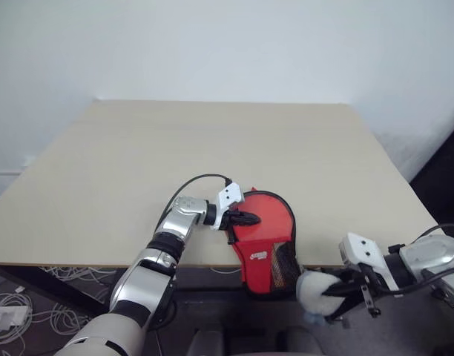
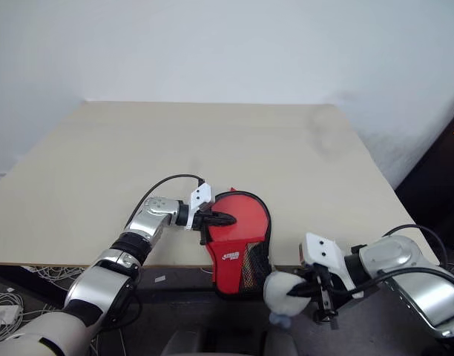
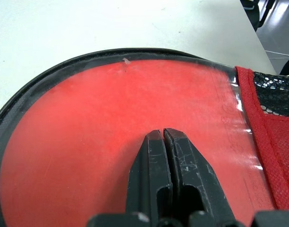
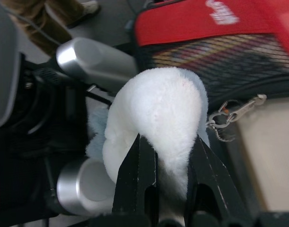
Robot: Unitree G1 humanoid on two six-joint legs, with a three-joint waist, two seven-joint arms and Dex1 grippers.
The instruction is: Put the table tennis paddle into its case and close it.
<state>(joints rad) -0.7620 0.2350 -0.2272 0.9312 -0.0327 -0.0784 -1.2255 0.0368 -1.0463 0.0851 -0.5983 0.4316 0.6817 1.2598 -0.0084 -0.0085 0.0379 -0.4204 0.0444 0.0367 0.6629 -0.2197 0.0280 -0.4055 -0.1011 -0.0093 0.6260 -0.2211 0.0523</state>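
On the floor at the far left, below the table's near edge, lay a tangle of white cables (image 1: 19, 308). The table (image 1: 212, 141) was a broad, pale wood-grain slab, smooth and matte, bare across its far half, with a plain white wall behind it.

The left gripper (image 1: 251, 219) reached in from the left over the table's near edge, a black cable looping above its wrist. Its two black fingers (image 3: 182, 165), scuffed hard plastic, were clenched tight together with nothing between them, their tips resting on the case (image 1: 268, 237).

The case lay at the near edge of the table, just right of centre, its round end on the tabletop and its narrow end hanging over the edge. It was paddle-shaped: red woven fabric with a white logo, a black mesh pocket along its right side, thick black trim around the rim and a glossy clear plastic panel over the round part. Behind that panel showed a smooth, round red face, seemingly the table tennis paddle (image 3: 102, 132) inside. A small metal clip (image 4: 236, 111) dangled beside the mesh pocket.

To the right, off the table's near edge and just beside the case's hanging end, the right gripper (image 1: 344, 295) pinched a soft, fluffy white plush wad (image 1: 320, 293) with a pale blue tuft underneath, its fingers (image 4: 140, 179) pressing into the fur from both sides.
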